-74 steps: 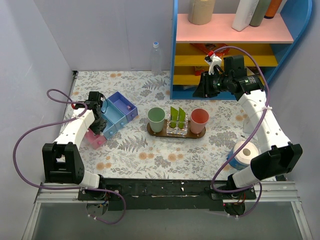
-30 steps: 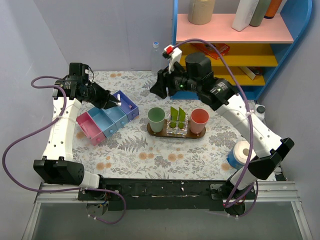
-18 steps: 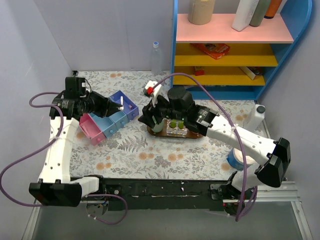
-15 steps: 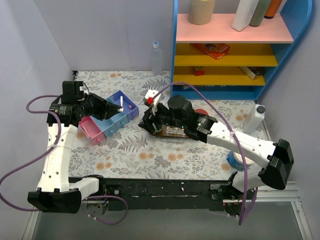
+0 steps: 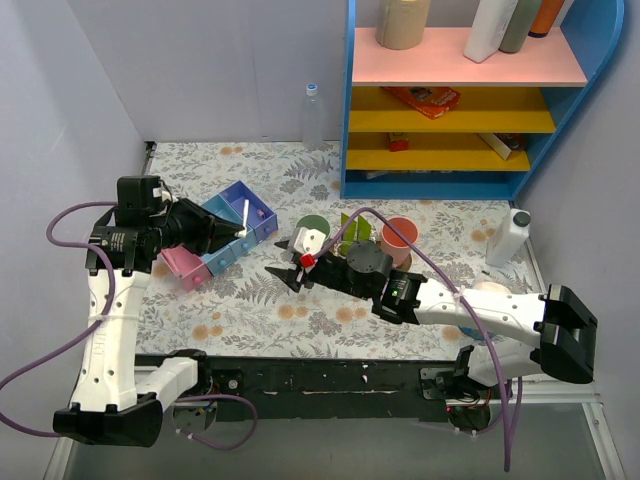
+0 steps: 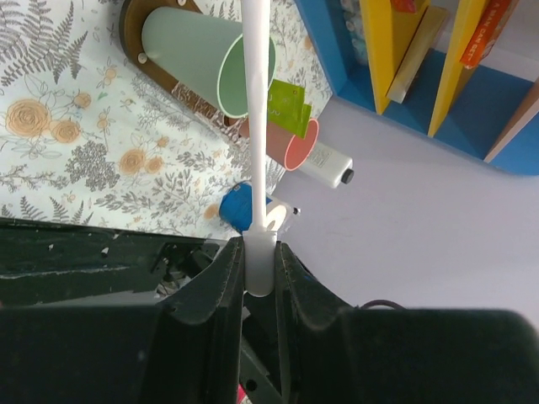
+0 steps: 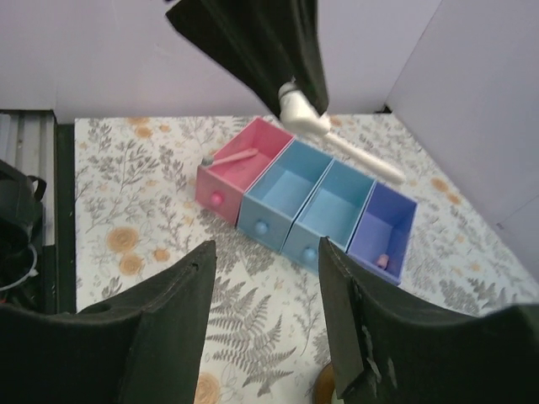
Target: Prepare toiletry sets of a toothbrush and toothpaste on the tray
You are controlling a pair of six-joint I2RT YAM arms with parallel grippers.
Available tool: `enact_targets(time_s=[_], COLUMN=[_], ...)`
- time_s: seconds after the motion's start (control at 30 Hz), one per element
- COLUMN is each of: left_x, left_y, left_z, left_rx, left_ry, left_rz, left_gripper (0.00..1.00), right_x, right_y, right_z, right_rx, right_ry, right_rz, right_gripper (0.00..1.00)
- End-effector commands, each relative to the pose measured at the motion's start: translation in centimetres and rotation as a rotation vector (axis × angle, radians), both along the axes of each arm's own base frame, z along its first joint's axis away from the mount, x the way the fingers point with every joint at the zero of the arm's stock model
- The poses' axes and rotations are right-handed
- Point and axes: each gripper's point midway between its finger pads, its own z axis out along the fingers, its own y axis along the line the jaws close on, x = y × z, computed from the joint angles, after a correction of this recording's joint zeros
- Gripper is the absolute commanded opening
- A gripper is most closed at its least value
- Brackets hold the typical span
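My left gripper (image 5: 230,232) is shut on the handle of a white toothbrush (image 5: 243,213) and holds it above the organiser. In the left wrist view the gripper (image 6: 257,252) clamps the brush (image 6: 255,101), which points toward the dark-brown tray (image 6: 126,21). The tray carries a green cup (image 6: 202,59), a pink cup (image 6: 295,145) and lime-green sachets (image 6: 286,105). My right gripper (image 5: 285,278) is open and empty, high over the table in front of the tray's left end. It also shows in the right wrist view (image 7: 265,320), facing the organiser. The right arm hides most of the tray from above.
The pink-blue-purple drawer organiser (image 7: 312,202) lies open at the left, with a pink toothbrush (image 7: 232,157) in its pink drawer. A blue shelf unit (image 5: 460,90) stands at the back right, a clear bottle (image 5: 313,115) at the back, and a white bottle (image 5: 508,237) and a blue-white roll (image 6: 244,206) at the right.
My right arm swung to the left, high over the table in front of the tray. My left arm rose from the organiser with the white toothbrush.
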Motion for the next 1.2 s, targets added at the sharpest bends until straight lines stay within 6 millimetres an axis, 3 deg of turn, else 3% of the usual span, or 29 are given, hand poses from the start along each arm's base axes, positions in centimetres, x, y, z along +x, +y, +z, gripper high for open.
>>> enact_targets(time_s=[0.0, 0.83, 1.03, 1.13, 1.17], left_x=[-2.1, -4.4, -4.7, -4.4, -4.2], left_y=[-0.8, -1.8, -2.0, -1.9, -1.8], left_z=[0.0, 0.6, 0.5, 0.6, 0.7], left_rx=[-0.026, -0.072, -0.084, -0.071, -0.062], left_ry=[0.029, 0.071, 0.08, 0.066, 0.054], left_rz=[-0.073, -0.172, -0.186, -0.183, -0.185], left_gripper=[0.0, 0.0, 0.0, 0.0, 0.0], right_x=[0.5, 2.1, 2.3, 2.6, 2.5], right_y=[0.3, 5.0, 5.8, 6.1, 6.1], right_z=[4.7, 4.8, 4.8, 4.8, 4.7], right_rx=[0.153, 0.129, 0.127, 0.119, 0.115], right_ry=[-0.119, -0.199, -0.212, -0.217, -0.215], right_rz=[-0.027, -0.012, -0.014, -0.019, -0.019], right_gripper=[0.57, 0.5, 0.4, 0.3, 0.21])
